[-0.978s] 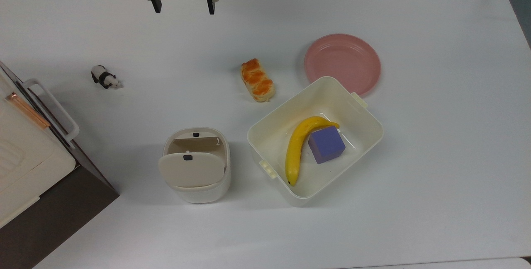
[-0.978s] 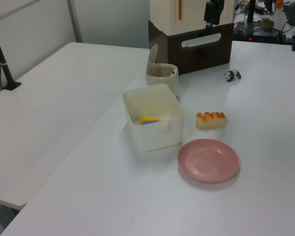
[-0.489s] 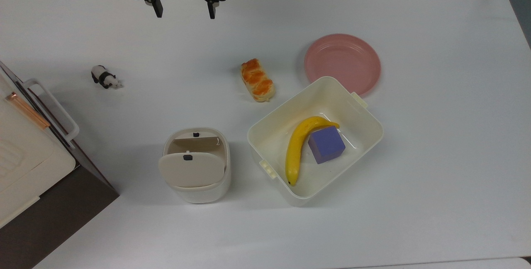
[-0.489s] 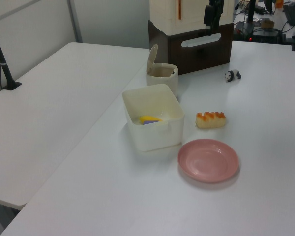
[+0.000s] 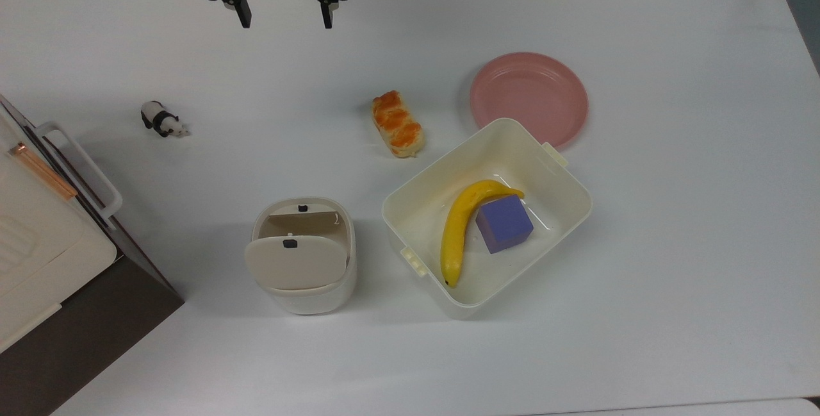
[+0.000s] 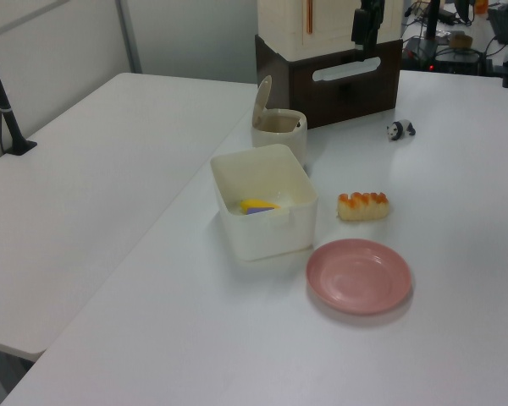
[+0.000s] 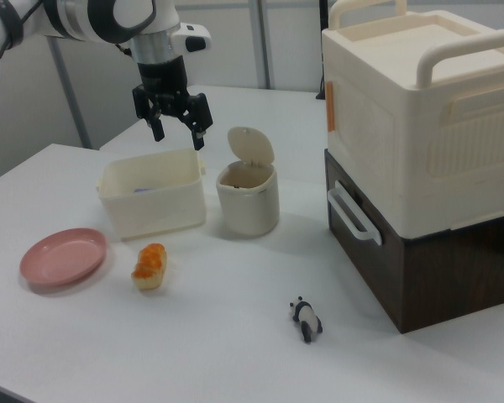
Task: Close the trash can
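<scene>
The trash can (image 5: 301, 288) is a small cream-white bin standing near the middle of the table, left of the tub in the top view. Its hinged lid (image 5: 296, 263), with a small black button, stands raised, so the bin's inside shows. In the right view the lid (image 7: 250, 145) tilts up over the trash can (image 7: 248, 201); in the left view the trash can (image 6: 279, 133) sits in front of the appliance. My gripper (image 5: 285, 22) hangs open and empty above the table's far edge, well away from the bin. The right view puts the gripper (image 7: 179, 133) above the tub's far side.
A cream tub (image 5: 576, 185) holding a banana (image 5: 458, 230) and a purple block (image 5: 504, 224) stands beside the bin. A pink plate (image 5: 529, 99), a bread roll (image 5: 398, 123) and a toy panda (image 5: 162, 119) lie on the table. A big white-and-brown appliance (image 5: 38, 243) fills the top view's left edge.
My gripper has come slightly further in over the table, downward in the top view, staying open. The trash can and its lid have not moved.
</scene>
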